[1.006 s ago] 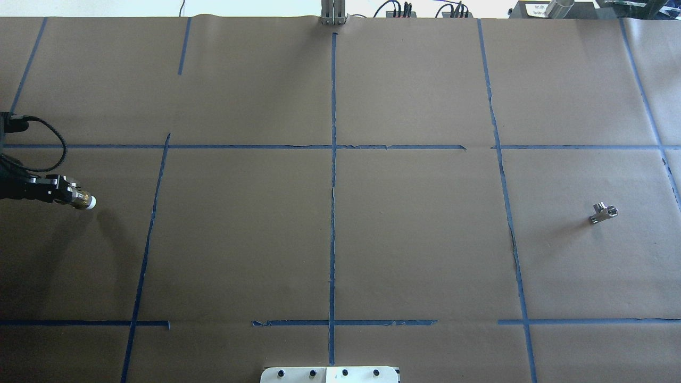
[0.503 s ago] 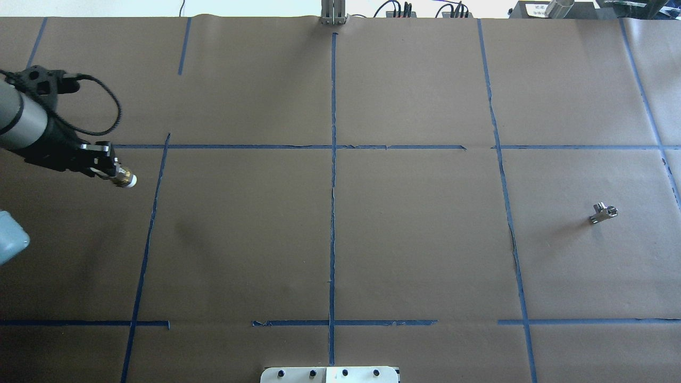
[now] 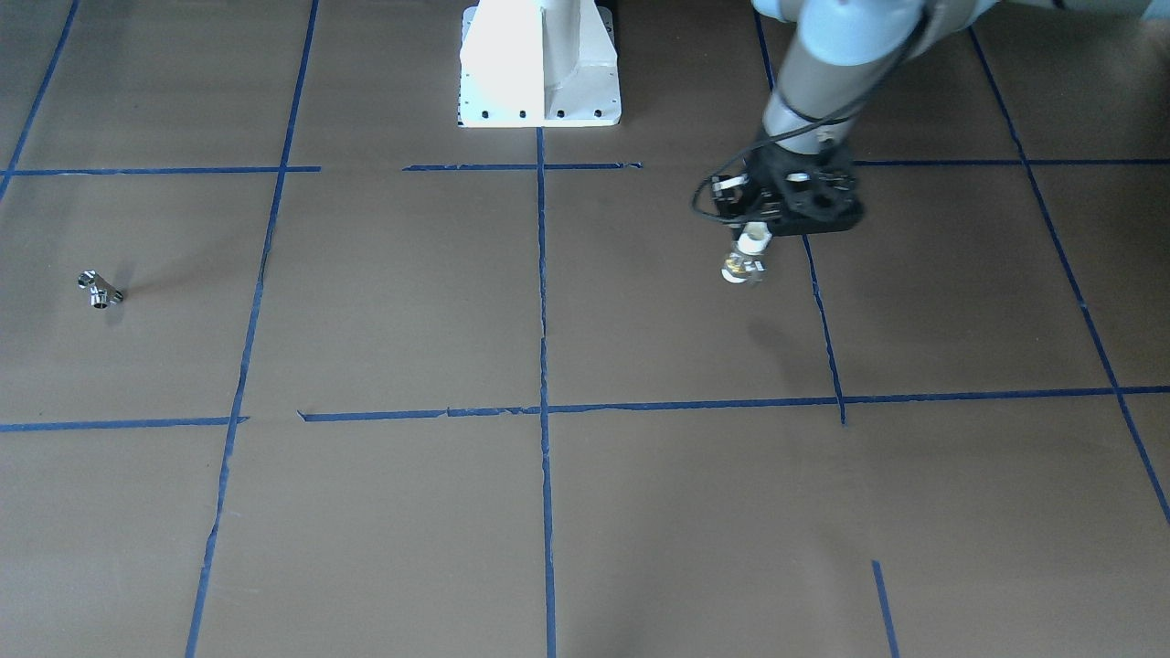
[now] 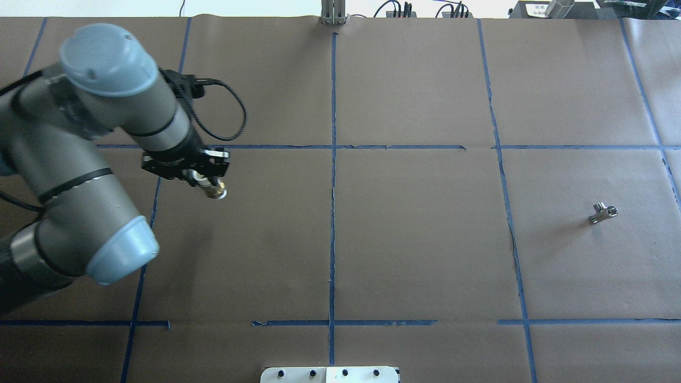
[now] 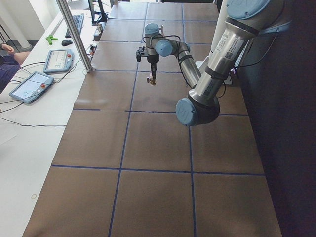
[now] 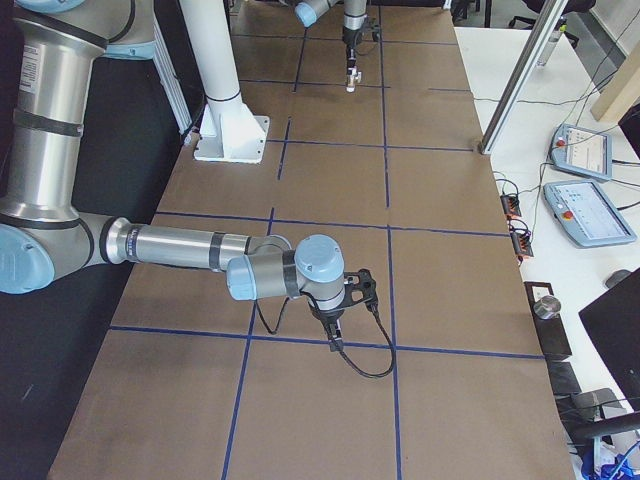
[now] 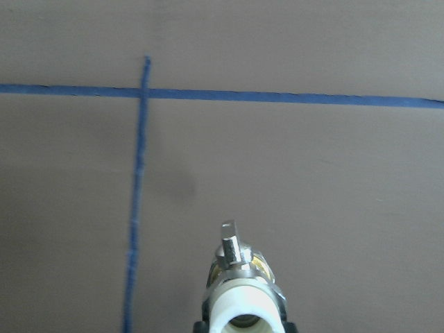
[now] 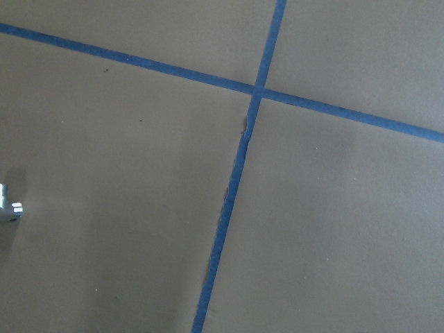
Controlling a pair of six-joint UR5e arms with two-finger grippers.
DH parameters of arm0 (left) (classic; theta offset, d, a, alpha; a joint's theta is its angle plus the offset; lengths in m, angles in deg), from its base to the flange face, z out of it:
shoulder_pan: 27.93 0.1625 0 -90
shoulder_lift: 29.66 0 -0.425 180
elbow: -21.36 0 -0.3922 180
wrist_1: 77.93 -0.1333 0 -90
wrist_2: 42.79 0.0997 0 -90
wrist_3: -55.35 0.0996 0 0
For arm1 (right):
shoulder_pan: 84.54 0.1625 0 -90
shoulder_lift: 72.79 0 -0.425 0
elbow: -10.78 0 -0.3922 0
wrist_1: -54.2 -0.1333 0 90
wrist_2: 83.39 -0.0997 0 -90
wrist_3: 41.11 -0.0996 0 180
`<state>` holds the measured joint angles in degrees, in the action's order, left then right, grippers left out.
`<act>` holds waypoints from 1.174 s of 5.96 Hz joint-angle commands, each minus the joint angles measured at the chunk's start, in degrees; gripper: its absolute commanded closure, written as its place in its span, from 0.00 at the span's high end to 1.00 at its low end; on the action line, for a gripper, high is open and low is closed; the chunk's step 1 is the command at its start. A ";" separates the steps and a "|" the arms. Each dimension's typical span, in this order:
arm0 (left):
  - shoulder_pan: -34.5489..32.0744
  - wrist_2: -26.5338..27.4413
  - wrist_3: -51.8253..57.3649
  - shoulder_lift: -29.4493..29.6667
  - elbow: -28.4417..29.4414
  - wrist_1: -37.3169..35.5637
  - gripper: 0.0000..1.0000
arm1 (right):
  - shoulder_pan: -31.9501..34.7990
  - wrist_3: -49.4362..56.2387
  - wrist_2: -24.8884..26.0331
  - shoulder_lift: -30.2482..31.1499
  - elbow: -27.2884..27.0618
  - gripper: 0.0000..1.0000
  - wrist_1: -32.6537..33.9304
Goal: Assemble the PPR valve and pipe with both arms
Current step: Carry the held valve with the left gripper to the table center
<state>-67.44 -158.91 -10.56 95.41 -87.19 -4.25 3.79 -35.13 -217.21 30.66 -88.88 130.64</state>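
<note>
Overhead exterior view: a small stubby PPR valve with white plastic ends and a brass-coloured middle (image 4: pixel 215 190) is seen left of centre. It is clamped at one white end between the fingers of the black left gripper (image 4: pixel 205 181). The valve sits just below a horizontal blue tape line on the brown paper-covered table (image 4: pixel 415 239). A tiny shiny chrome T-shaped pipe fitting (image 4: pixel 603 214) lies alone at the right of the frame, well apart from the valve.

Exterior front-facing view: the grey left arm with light-blue joint caps (image 3: pixel 823 64) is shown entering from the upper right. The valve is held pointing downward beneath the gripper, and its shadow falls apart from it on the paper lower in the frame. The pipe is found at the far left, and a white base plate (image 3: pixel 539 64) at the top centre.

Exterior left view: the valve is seen small in the upper middle, hanging from the gripper.

Exterior right view: the black right gripper (image 6: pixel 333 335) is seen below centre, well above the paper; whether its fingers are apart or together cannot be told.

Left wrist-mounted view: the valve fills the bottom centre, white end nearest, its side stub pointing up the frame.

Right wrist-mounted view: crossing tape lines on paper and part of the shiny pipe at the left edge are made out.
</note>
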 commanded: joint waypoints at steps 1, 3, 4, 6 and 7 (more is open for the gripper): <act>5.38 4.05 -7.98 11.65 10.42 0.67 0.00 | 0.00 0.00 -0.04 0.00 0.00 1.00 0.03; 8.73 8.24 -11.50 16.75 19.90 10.06 0.00 | 0.00 0.00 -0.04 0.00 0.00 1.00 0.03; 9.27 8.36 -11.43 19.14 23.35 10.09 0.00 | 0.00 -0.09 -0.04 0.00 0.00 1.00 0.03; 10.32 8.28 -11.42 19.07 23.56 10.09 0.00 | 0.00 0.00 -0.04 0.00 0.44 1.00 0.03; 10.33 8.19 -11.34 18.90 23.91 10.09 0.00 | 0.00 0.00 -0.04 0.00 0.44 1.00 0.03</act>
<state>-57.21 -150.65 -21.92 114.37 -63.62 5.83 3.79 -35.14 -217.25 30.66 -88.50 130.66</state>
